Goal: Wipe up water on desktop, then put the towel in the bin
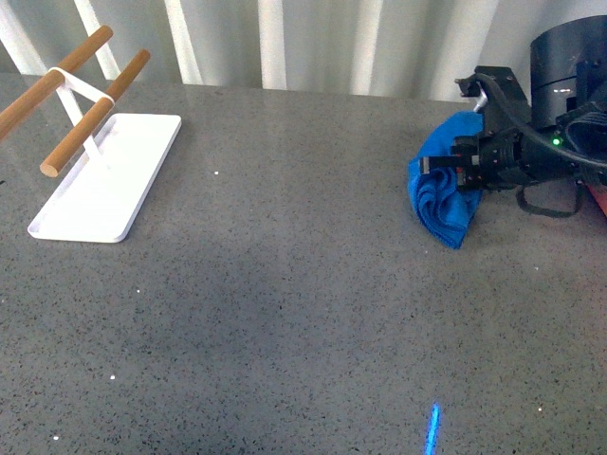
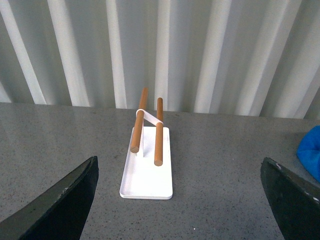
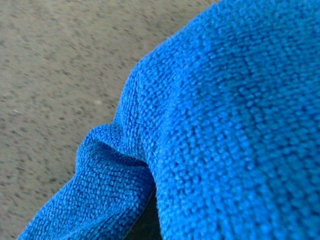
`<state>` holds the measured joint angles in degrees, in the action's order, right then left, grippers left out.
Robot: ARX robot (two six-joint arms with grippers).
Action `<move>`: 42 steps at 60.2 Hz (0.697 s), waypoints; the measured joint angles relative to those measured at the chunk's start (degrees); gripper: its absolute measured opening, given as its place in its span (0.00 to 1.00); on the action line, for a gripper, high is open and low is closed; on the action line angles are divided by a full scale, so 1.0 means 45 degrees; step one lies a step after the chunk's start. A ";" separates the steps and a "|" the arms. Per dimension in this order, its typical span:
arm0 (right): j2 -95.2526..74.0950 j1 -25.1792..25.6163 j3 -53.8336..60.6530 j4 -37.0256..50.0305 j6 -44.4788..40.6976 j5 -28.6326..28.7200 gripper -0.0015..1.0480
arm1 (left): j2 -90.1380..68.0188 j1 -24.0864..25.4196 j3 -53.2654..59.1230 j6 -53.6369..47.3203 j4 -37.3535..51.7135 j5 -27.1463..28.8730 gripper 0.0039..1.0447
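The wide dark grey speckled stone-like desktop (image 1: 285,284) fills the front view, and no puddle can be made out on it. Toward its far left corner stands a flat white tray with two wooden rods (image 1: 104,194), well clear of the work. Near the right edge the bright blue fluffy terry towel (image 1: 444,194) hangs bunched, its lowest fold at or just above the surface. It fills the right wrist view. The right gripper (image 1: 455,161) pinches its upper folds, probably so that the cloth travels as one bundle; the salmon-pink bin (image 1: 599,201) shows only as a corner at the right edge, just behind that arm. The left gripper (image 2: 178,165) hovers idle with its jaws spread wide, facing the tray.
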<state>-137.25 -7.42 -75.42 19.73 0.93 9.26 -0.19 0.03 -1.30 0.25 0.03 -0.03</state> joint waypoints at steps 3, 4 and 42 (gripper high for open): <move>-0.0063 -0.0189 -0.0311 -0.0287 0.0097 0.0631 0.04 | 0.0000 0.0000 0.0000 0.0000 0.0000 0.0000 0.94; -0.0073 -0.0287 -0.0403 -0.0442 0.0097 0.0918 0.04 | 0.0000 0.0000 0.0000 0.0000 0.0000 0.0000 0.94; 0.3036 -0.1137 0.4974 -0.0758 0.0194 0.3317 0.04 | 0.0000 0.0000 0.0000 0.0000 0.0000 0.0005 0.94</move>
<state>-123.59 -12.53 -53.04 16.32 1.80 24.18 -0.19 0.03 -1.30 0.25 0.03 -0.01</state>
